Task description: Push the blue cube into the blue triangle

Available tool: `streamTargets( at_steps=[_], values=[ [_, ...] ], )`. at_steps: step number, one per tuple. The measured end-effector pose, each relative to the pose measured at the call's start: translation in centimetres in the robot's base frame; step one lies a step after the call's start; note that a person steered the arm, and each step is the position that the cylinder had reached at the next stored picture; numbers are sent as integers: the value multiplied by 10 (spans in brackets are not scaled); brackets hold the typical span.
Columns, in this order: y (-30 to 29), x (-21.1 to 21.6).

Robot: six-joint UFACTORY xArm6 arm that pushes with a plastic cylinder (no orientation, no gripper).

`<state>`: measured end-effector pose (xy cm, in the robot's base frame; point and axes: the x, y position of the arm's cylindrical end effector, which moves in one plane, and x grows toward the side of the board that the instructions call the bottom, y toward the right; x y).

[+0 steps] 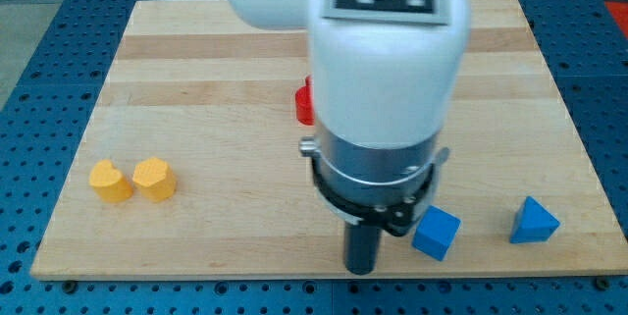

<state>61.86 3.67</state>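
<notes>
my tip (360, 270) | matte blue cube (436, 233) beside | blue triangle (534, 221) apart

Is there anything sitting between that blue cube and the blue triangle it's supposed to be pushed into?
Nothing visible: bare wood separates the blue cube from the blue triangle to the view's right. My tip sits just left of the cube.

Bright, even light falls on the pale wooden worktop (196, 79). The large white arm housing (388, 50) above it is blurred. Shadows are faint.
</notes>
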Motion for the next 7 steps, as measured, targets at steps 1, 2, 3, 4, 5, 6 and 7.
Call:
streamTargets(
  at_steps=[1,2,3,4,5,6,7],
  values=[
    [37,-7],
    [66,-23],
    [86,-25],
    [62,-24],
    [32,-38],
    [28,-50],
    [31,-51]
  ],
)
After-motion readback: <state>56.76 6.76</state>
